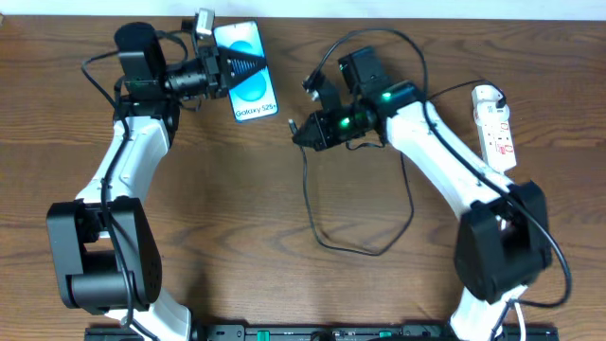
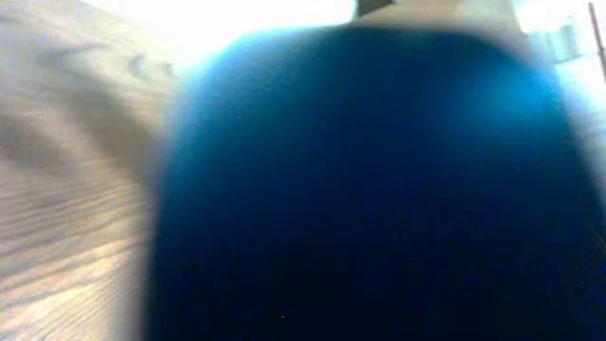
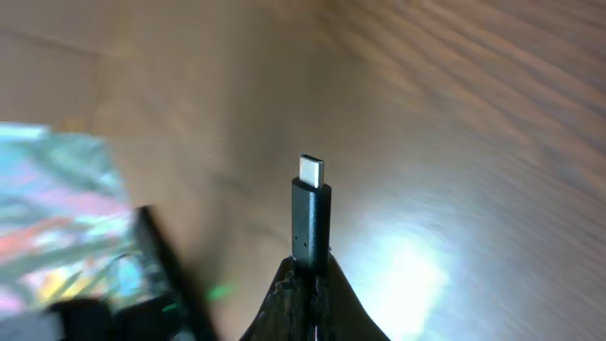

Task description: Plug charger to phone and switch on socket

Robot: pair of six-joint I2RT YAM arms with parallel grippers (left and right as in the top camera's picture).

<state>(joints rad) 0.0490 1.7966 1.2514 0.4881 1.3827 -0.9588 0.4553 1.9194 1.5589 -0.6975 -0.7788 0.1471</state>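
The phone point(image 1: 252, 93) is held up over the back left of the table, blue screen up. My left gripper point(image 1: 256, 65) reaches across its upper half, fingers closed on it. In the left wrist view the blurred blue phone point(image 2: 360, 170) fills the frame and hides the jaws. My right gripper point(image 1: 301, 130) is shut on the charger's plug point(image 3: 311, 213), whose metal tip sticks out past the fingertips point(image 3: 312, 275). The plug sits a little right of the phone, apart from it. The black charger cable point(image 1: 358, 249) loops over the table. The white socket strip point(image 1: 496, 121) lies at the far right.
Brown wooden table point(image 1: 237, 208). A blurred shiny shape point(image 3: 52, 204) with a dark edge shows at the left of the right wrist view. The right arm point(image 1: 445, 161) stretches between the cable loop and the socket strip.
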